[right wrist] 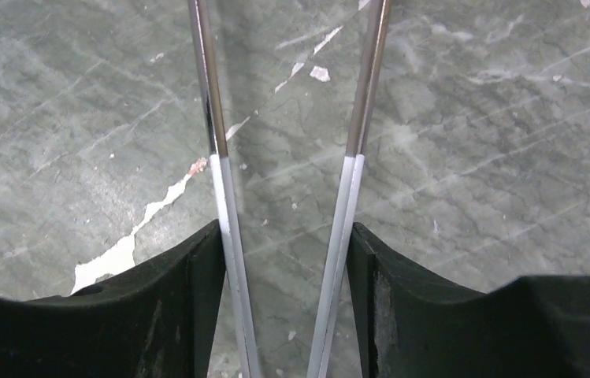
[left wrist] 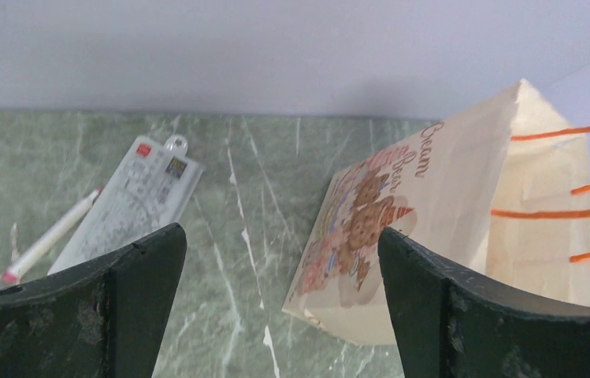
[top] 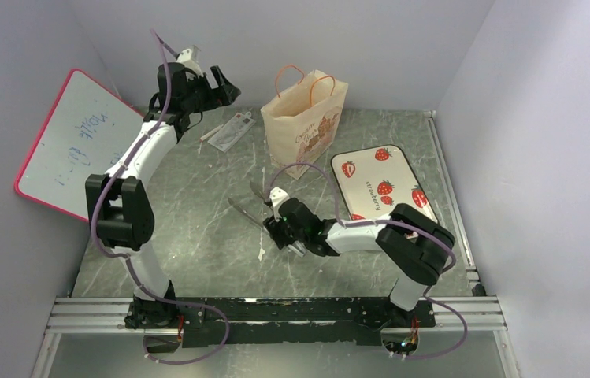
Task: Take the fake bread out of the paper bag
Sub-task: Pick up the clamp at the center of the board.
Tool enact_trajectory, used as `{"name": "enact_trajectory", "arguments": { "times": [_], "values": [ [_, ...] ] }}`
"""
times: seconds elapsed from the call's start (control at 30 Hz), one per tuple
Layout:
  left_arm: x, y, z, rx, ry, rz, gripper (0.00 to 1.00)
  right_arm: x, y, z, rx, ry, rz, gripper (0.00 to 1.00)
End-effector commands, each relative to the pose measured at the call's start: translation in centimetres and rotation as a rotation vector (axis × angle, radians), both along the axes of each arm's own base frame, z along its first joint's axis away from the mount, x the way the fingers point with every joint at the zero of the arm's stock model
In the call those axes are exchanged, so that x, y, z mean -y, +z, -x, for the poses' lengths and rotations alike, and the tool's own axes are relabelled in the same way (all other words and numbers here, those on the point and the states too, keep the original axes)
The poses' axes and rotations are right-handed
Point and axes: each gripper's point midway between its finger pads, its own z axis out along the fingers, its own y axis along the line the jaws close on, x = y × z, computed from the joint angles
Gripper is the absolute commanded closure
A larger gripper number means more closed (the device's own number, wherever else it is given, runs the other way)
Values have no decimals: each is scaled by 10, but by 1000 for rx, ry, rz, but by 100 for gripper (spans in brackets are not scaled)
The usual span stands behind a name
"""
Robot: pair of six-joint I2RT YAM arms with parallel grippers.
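The beige paper bag (top: 305, 126) with orange cord handles stands upright at the back of the table. It also shows in the left wrist view (left wrist: 433, 213), to the right of my fingers. The fake bread is hidden; none shows in any view. My left gripper (top: 227, 85) is open and empty, raised at the back left, left of the bag; it also appears in its wrist view (left wrist: 280, 232). My right gripper (top: 274, 226) is low over the middle of the table, closing on metal tongs (top: 248, 201). In the right wrist view the two tong arms (right wrist: 213, 118) run between my fingers (right wrist: 197, 299).
A white strawberry-printed tray (top: 382, 185) lies right of the bag. A white tag card (top: 232, 130) and a pen (top: 211, 134) lie left of the bag. A pink-edged whiteboard (top: 71, 142) leans at the left wall.
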Motion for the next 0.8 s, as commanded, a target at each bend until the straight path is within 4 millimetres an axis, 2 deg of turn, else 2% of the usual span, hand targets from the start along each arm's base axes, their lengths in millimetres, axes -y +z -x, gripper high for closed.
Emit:
{"name": "enact_trajectory", "arguments": {
  "times": [0.0, 0.17, 0.33, 0.57, 0.63, 0.77],
  "values": [
    [17, 59, -13, 195, -111, 49, 3, 27, -13, 16, -80, -59, 64, 46],
    [34, 74, -10, 249, -233, 56, 3, 30, 9, 21, -104, -103, 41, 47],
    [55, 78, 7, 281, -397, 79, 3, 32, 21, 29, -123, -126, 32, 47],
    [92, 66, 28, 323, -553, -23, 3, 38, 27, 38, -146, -149, 43, 48],
    [106, 60, 30, 321, -579, -66, 3, 39, 27, 40, -155, -158, 45, 48],
    [117, 47, 24, 312, -574, -121, 3, 40, 30, 42, -168, -173, 44, 49]
  ]
}}
